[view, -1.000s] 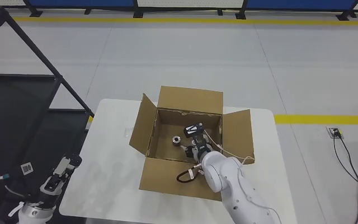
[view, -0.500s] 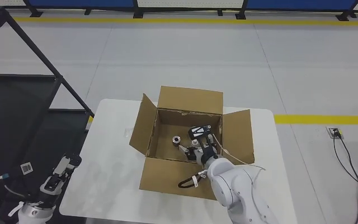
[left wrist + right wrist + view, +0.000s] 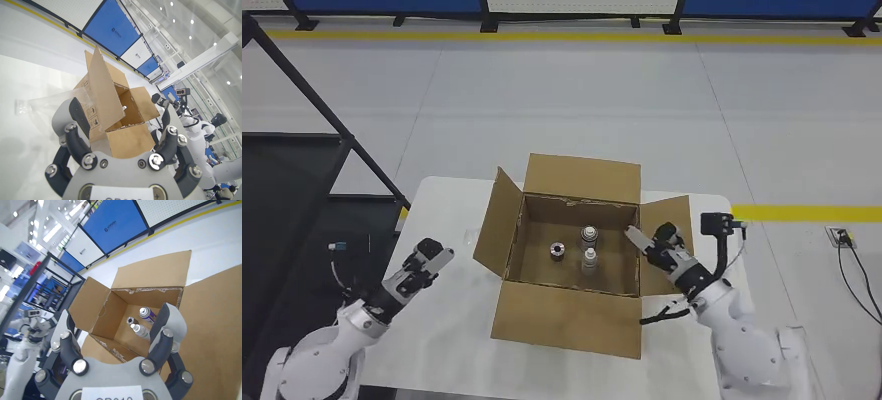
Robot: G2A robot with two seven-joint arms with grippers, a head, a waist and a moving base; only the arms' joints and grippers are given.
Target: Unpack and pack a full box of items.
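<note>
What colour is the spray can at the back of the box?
Purple-blue, with a pale top. The spray can shows best in the right wrist view.

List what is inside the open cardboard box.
On the floor of the box are a spray can, a white-capped bottle and a small metal cylinder. Its near wall hides the floor strip right behind it.

A box point(image 3: 562, 322) stands near the middle of a table point(image 3: 457, 335), its flaps spread outward. Inside it, a can point(image 3: 589, 236) stands near the back wall, a bottle point(image 3: 589, 258) just in front of it, and a small cylinder point(image 3: 556, 250) to their left. The left gripper point(image 3: 432, 255) is over the table left of the box, apart from it. The right gripper point(image 3: 650, 240) is above the box's right flap point(image 3: 674, 225).
</note>
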